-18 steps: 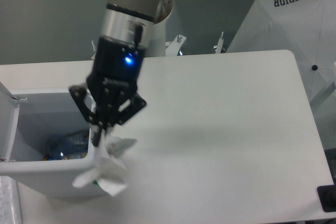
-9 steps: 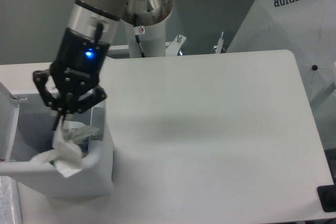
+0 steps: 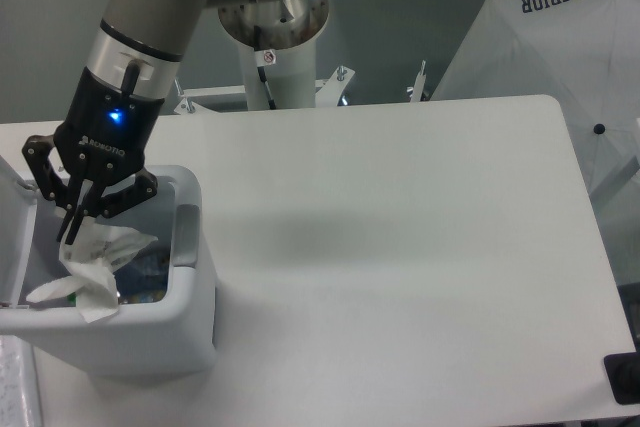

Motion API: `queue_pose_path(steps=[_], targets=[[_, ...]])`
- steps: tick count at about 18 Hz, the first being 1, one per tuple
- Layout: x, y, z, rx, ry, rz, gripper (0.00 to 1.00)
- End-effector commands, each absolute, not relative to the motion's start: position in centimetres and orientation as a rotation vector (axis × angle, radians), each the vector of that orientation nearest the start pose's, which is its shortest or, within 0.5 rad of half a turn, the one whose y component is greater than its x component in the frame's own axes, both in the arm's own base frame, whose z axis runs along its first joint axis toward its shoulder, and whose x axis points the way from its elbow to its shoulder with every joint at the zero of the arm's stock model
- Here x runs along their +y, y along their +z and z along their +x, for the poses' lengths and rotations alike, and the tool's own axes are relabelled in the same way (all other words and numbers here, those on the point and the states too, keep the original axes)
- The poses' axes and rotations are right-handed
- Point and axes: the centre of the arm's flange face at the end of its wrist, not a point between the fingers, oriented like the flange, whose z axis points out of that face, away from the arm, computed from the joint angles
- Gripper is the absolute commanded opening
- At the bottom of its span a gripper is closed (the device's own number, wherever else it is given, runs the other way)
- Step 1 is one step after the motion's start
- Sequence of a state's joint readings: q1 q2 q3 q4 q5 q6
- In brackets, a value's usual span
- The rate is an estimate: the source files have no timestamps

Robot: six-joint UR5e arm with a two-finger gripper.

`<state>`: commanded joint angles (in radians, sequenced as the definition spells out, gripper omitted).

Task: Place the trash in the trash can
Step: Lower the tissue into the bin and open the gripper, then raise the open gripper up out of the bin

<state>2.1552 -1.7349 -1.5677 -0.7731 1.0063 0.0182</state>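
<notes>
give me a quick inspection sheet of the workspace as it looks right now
surface: white table, bare apart from the bin and a clear plastic-wrapped item at its left end
job's things: white trash can open, lid up at its left; crumpled white paper hanging inside the opening; bluish bottle partly visible at the bottom of the bin
clutter: clear plastic-wrapped item at the lower left corner
gripper: gripper over the bin, shut on the paper, blue light lit on its body
cables: a thin cable runs down the arm's white pedestal
surroundings: grey wall behind; white umbrella printed SUPERIOR at right; dark object at the lower right edge, unclear
</notes>
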Motion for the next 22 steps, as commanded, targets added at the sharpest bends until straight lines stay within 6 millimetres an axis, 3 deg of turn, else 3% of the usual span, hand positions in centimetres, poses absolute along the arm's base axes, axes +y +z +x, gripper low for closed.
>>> queue_pose_path(steps=[2,8,14,22], targets=[[59.3,51.8,-16.9,-0.419,-0.398,-2.307,1.0],[58.4,54.7,-20.4,-0.327,-0.278,-2.266,1.0],[57.7,55.5,-21.2,-0.336,-0.229,-2.262,1.0],[56.0,57.0,-24.1,-0.181,0.204,-2.369,1.0]])
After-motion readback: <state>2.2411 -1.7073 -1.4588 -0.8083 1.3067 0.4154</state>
